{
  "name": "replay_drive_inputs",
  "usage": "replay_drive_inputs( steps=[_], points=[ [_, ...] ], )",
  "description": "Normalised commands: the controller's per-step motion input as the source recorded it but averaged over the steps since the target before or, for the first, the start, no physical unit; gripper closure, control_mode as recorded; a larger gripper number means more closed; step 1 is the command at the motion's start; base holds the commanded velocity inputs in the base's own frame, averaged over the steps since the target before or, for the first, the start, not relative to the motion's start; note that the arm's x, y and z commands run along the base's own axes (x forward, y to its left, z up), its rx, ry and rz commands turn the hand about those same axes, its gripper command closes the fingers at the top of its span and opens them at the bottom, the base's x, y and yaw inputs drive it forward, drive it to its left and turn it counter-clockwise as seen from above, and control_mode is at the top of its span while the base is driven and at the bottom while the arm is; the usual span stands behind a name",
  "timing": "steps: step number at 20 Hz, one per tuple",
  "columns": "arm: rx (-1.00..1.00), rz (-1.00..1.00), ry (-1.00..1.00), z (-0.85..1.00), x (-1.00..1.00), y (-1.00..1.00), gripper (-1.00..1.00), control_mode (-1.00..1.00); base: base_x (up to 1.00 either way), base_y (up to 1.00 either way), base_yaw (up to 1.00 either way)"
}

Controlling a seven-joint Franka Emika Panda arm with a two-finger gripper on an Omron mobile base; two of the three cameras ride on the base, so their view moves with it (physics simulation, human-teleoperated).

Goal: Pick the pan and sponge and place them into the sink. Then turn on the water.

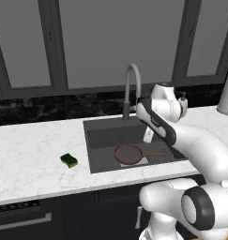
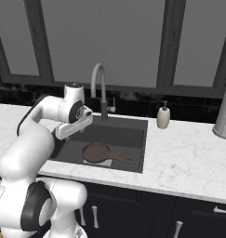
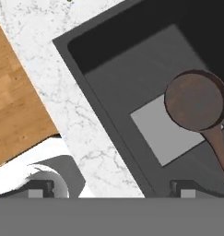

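Observation:
The reddish-brown pan [image 1: 128, 153] [image 2: 96, 152] [image 3: 195, 99] lies flat on the floor of the dark grey sink [image 1: 102, 137] [image 2: 131, 135] [image 3: 109, 78], with its handle pointing right. The green-topped sponge [image 1: 69, 160] rests on the white counter to the left of the sink. My gripper [image 1: 148, 135] [image 2: 69, 129] [image 3: 111, 187] hangs open above the sink's front part, pointing down, with nothing between its fingers. It is up and apart from the pan. The grey gooseneck faucet [image 1: 132, 83] [image 2: 98, 83] stands behind the basin. The water is out of view.
A soap dispenser [image 1: 183, 101] [image 2: 163, 116] stands at the sink's back right. A grey canister [image 1: 226, 93] [image 2: 224, 114] sits further right on the marble counter [image 1: 35, 154] [image 2: 189, 158]. Dark windows line the back wall. Wooden floor [image 3: 12, 101] lies below the counter's edge.

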Motion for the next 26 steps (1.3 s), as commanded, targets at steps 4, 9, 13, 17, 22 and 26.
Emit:
replay_drive_inputs(
  steps=[4, 9, 13, 17, 22, 26],
  points=[
    [-0.02, -0.25, 0.0, 0.11, -0.14, 1.0, -1.0, -1.0, 0.0, 0.0, 0.0],
    [-0.06, -0.23, 0.0, 0.02, -0.01, 1.0, -1.0, -1.0, 0.0, 0.0, 0.0],
    [-0.07, -0.19, 0.0, 0.0, 0.0, 1.0, -1.0, -1.0, 0.0, 0.0, 0.0],
    [-0.04, -0.12, 0.07, 0.0, 0.0, 1.0, -1.0, -1.0, 0.0, 0.0, 0.0],
    [0.0, -0.06, 0.19, -0.01, 0.22, 0.81, -1.0, -1.0, 0.0, 0.0, 0.0],
    [0.0, 0.0, 0.12, -0.13, 0.3, 0.42, -1.0, -1.0, 0.0, 0.0, 0.0]
  ],
)
